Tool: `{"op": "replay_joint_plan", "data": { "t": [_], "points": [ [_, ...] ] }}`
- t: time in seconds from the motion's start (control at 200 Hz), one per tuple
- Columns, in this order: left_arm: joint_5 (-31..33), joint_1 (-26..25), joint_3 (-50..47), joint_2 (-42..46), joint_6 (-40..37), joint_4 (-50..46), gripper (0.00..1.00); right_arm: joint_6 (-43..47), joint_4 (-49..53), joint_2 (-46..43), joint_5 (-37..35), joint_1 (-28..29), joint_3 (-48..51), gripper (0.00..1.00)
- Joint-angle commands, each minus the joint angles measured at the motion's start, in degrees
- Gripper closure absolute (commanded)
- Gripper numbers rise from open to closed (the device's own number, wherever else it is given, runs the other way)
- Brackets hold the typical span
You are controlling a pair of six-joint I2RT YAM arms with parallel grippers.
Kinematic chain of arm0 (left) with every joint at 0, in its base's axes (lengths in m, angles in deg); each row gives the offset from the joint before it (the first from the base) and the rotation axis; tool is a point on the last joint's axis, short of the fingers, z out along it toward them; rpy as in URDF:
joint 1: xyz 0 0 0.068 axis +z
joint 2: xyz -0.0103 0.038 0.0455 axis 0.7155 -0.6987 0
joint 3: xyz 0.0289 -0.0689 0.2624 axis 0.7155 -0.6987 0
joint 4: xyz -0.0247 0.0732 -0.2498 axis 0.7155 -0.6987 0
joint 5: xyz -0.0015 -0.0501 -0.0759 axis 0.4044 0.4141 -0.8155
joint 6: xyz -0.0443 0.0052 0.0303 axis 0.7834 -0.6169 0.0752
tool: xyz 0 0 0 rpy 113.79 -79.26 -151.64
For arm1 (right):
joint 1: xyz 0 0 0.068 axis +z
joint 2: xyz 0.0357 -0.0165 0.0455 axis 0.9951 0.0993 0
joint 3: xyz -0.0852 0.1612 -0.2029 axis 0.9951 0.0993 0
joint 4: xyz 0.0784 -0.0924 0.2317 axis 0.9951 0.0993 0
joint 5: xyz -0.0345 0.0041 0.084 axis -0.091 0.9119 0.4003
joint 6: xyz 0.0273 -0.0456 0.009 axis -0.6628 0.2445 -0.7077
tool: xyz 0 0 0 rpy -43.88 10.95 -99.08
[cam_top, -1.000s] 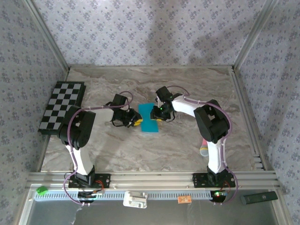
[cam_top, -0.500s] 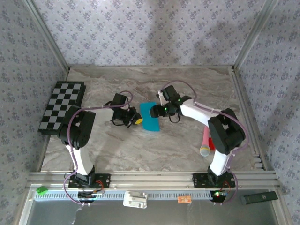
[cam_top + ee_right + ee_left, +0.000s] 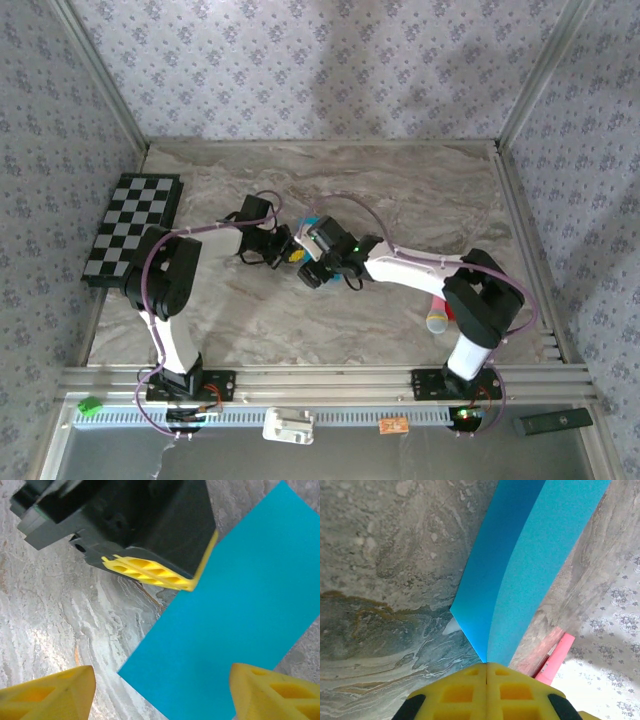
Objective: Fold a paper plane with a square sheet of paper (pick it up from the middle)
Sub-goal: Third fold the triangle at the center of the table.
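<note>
At six o'clock in the left wrist view: left claw, yellow pads pressed flat together, pinching the near corner of the square sheet of paper. Teal sheet doubled over, fanning up from the pinch toward one o'clock, two layers parting slightly along the crease. Marbled surface from nine to eleven o'clock; pink stick low at four o'clock, well apart from the paper.

In the right wrist view: right claw spread wide, one yellow finger at seven o'clock and one at five, gripping nothing. Paper lying as a narrow strip from seven o'clock up to one, passing below and between those fingers; contact with them impossible to tell. Left claw entering from twelve o'clock, clamped on the strip's long edge.

In the top view: both claws close together at the centre of the surface, paper mostly tucked under them. Checkered board at nine o'clock, pink stick with yellowish end at four o'clock beside the right arm.

Handling, as a judgement: very light, thin, limp when unsupported, quick to crease or tear, likely slick on polished stone. Best taken along the folded edge near the middle, where two layers give some stiffness.

No brand, label or writing legible.
</note>
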Motion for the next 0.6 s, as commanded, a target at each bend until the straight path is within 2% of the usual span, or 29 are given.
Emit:
{"op": "replay_joint_plan", "data": {
  "t": [0.0,0.32,0.46,0.595],
  "points": [
    [-0.9,0.2,1.7,2.0,0.6,-1.7,1.0,2.2,-0.6,1.9,-5.5,0.7,0.5,0.28],
    [-0.8,0.3,1.7,2.0,0.9,-1.9,1.0,2.6,0.4,5.4,-10.0,1.9,-0.9,0.31],
    [-0.6,0.3,1.6,1.9,0.8,-2.1,1.0,2.0,0.1,4.0,-10.3,1.7,-0.3,0.38],
    [-0.4,0.3,1.5,1.7,0.7,-2.2,1.0,1.8,-0.5,2.3,-9.4,1.3,0.5,0.49]
  ]
}}
